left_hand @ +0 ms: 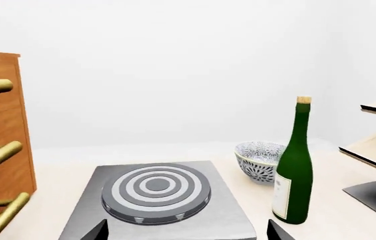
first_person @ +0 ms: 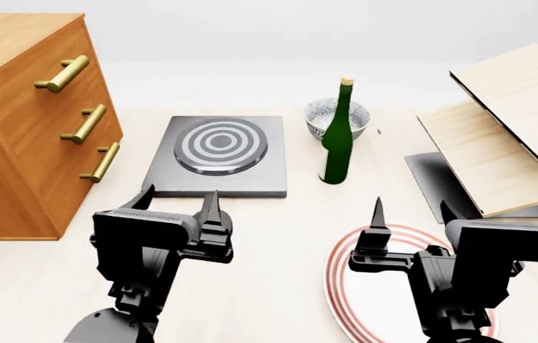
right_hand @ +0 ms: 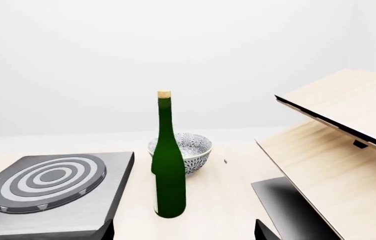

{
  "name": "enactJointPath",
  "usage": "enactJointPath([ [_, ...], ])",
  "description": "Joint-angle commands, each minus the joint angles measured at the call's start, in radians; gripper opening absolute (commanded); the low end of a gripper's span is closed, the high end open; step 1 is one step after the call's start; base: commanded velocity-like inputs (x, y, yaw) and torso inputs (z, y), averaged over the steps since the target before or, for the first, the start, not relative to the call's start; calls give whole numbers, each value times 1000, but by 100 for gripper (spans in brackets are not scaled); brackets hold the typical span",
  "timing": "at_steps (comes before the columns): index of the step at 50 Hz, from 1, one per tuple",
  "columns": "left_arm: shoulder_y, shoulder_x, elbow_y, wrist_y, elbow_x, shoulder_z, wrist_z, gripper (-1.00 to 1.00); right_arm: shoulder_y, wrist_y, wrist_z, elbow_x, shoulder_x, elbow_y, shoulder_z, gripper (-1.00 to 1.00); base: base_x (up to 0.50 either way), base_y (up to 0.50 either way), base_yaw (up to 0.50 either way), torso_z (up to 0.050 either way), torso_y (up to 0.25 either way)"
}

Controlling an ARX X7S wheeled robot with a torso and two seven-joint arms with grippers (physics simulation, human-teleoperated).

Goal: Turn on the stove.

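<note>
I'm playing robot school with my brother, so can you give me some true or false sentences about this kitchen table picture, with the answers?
1. The green wine bottle stands upright beside the stove. True.
2. The patterned bowl sits on top of the burner rings. False: it sits on the table behind the bottle, off the stove.
3. The left end effector is open and holds nothing. True.
4. The right end effector is gripping the bottle. False: it is open, hanging over a red-rimmed plate, apart from the bottle.
5. The wooden drawer cabinet has brass handles. True.
</note>
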Motion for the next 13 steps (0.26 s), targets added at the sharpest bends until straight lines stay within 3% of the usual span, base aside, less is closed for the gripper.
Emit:
enactJointPath([
  [1,37,-12,239,-205,-109,-162,-72,100,-9,-21,8,-8,5,17,-19,100,0,0,0,0,0],
  [13,63,-10,240,-205,-127,-188,-91,100,-18,-44,14,-11,9,31,-33,100,0,0,0,0,0],
])
